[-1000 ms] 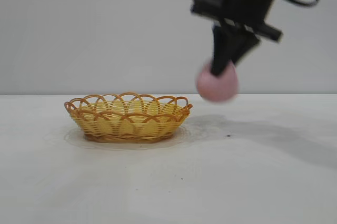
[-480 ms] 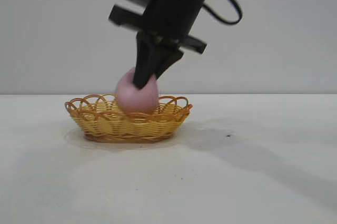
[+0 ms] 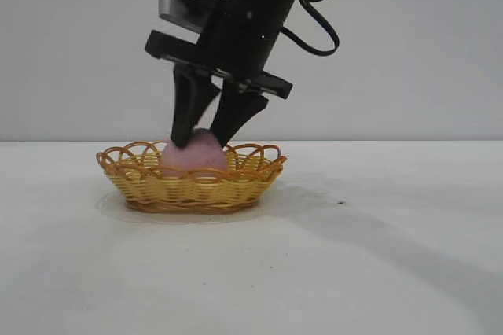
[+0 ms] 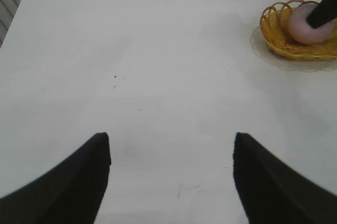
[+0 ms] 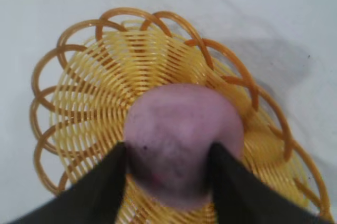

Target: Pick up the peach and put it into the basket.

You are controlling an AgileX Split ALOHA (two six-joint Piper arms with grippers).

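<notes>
From the exterior view, my right end effector (image 3: 203, 143) stands over the basket (image 3: 191, 187) with its two fingers straddling the top of the peach (image 3: 194, 154). The peach sits low inside the basket, its lower half hidden behind the scalloped rim, so I judge it is resting on the woven floor or nearly there. The basket stands on the white table (image 3: 354, 272).

From the left wrist view, my left end effector (image 4: 171, 174) hangs spread wide over bare table, well apart from the basket (image 4: 295, 48), holding nothing; the peach (image 4: 304, 27) shows inside the basket at the far corner.

From the right wrist view, my fingers (image 5: 100, 187) are opening at both sides of the peach (image 5: 181, 140), so I take them as no longer clamped on it. The peach lies near the middle of the basket (image 5: 89, 92), clear of the rim.

By my reckoning the carry is done and the placing almost done: what is left is to finish letting go and lift away
</notes>
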